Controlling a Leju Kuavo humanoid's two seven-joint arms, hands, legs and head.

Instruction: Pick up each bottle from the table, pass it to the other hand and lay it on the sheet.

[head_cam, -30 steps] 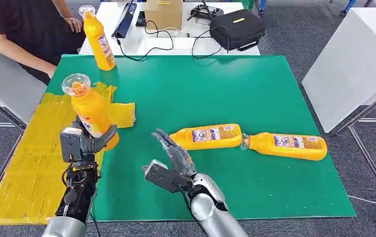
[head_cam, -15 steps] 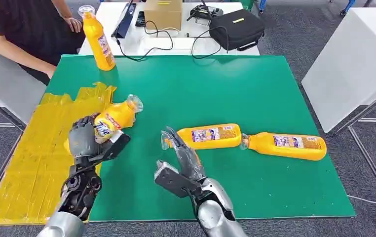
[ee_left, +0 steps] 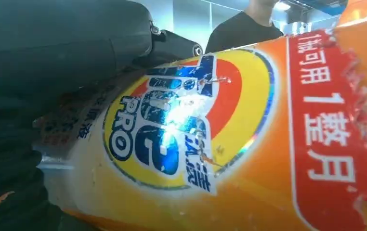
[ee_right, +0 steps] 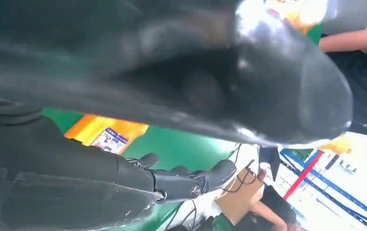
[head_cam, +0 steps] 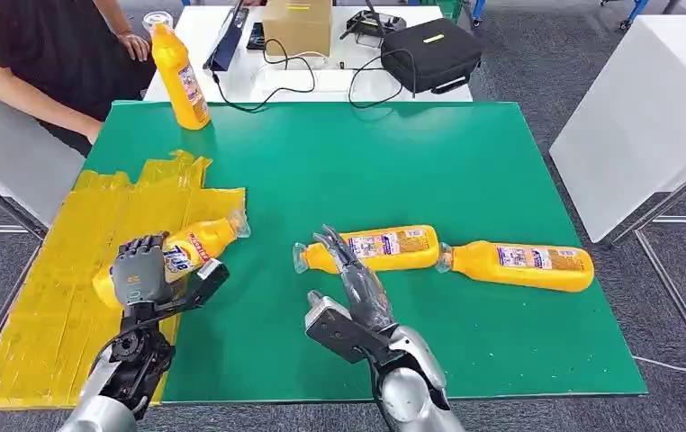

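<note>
Four orange plastic detergent bottles sit on the green worktop (head_cam: 465, 162). One (head_cam: 173, 258) lies tilted on the crinkled yellow sheet (head_cam: 42, 297), its clear cap just over the sheet's edge toward the green, and the left robot hand (head_cam: 141, 274) grasps it around the labelled middle; the left wrist view shows dark fingers (ee_left: 51, 57) wrapped over the label. The right robot hand (head_cam: 353, 283) is released, fingers spread, empty, hovering well above the level of the nearer lying bottle (head_cam: 375, 249). A second lying bottle (head_cam: 519, 266) rests end to end with that one, and an upright bottle (head_cam: 182, 76) stands at the far left corner near a seated person (head_cam: 42, 54).

Risks, as I judge them: when let go, the round bottle could roll off the sheet onto the green, since part of it already overhangs the edge. The right robot hand, when it reaches down, could nudge the nearer lying bottle into its neighbour and push both away.
</note>
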